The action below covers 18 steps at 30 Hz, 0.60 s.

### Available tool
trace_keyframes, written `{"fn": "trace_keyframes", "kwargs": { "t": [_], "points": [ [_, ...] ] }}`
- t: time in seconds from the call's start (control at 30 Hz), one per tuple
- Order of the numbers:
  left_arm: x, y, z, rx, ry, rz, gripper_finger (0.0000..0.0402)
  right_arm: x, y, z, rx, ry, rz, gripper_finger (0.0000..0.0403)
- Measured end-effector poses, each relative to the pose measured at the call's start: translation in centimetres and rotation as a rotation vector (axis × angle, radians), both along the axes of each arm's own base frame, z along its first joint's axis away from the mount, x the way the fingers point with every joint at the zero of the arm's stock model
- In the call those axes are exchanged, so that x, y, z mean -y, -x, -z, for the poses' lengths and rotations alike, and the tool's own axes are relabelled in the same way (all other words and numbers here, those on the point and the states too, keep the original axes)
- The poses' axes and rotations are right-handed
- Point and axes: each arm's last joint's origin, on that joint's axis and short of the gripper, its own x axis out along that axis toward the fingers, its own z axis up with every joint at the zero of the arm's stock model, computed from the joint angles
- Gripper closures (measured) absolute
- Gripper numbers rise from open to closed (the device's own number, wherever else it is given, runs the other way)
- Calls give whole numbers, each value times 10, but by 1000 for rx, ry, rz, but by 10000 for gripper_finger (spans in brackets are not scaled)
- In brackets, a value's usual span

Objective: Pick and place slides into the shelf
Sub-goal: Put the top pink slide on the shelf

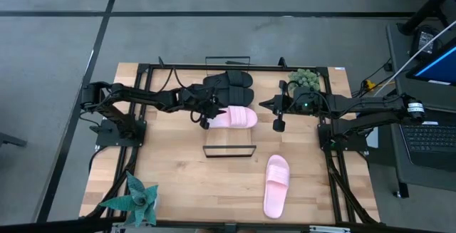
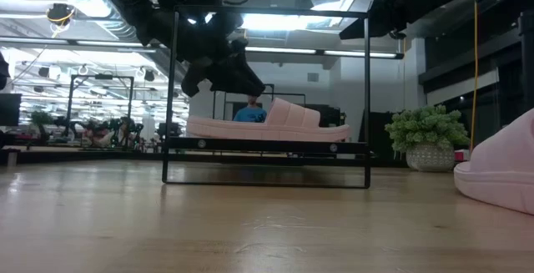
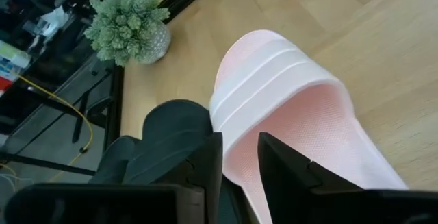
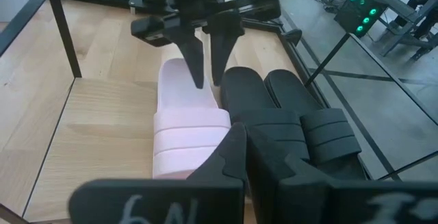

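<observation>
Now the left end effector [image 4: 205,63], fingers narrowly parted, straddles the heel rim of the pink slide [image 1: 237,117] (beside the black pair [image 1: 231,83]) on the shelf [image 2: 267,146].

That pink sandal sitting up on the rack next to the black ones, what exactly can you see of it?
The pink slide on the shelf is a light pink open-toe sandal with a wide, ribbed strap and a finely textured footbed, soft and foam-like in look. It lies flat, sole down, on the shelf, close beside the two black slides; whether they touch is unclear. The left gripper is at its heel end, fingers parted, one over the footbed.
</observation>
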Motion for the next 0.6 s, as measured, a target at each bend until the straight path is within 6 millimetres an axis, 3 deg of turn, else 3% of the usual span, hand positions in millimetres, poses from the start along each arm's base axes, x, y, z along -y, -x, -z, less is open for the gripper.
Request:
{"fn": "trace_keyframes", "kwargs": {
  "t": [0.3, 0.6],
  "points": [
    [-5, -9, 21, -45, -39, 3, 319, 0, 0, 0, -1, 1, -1, 396],
    [-7, -12, 18, 2, -62, -11, 319, 0, 0, 0, -1, 2, -1, 396]
  ]
}}
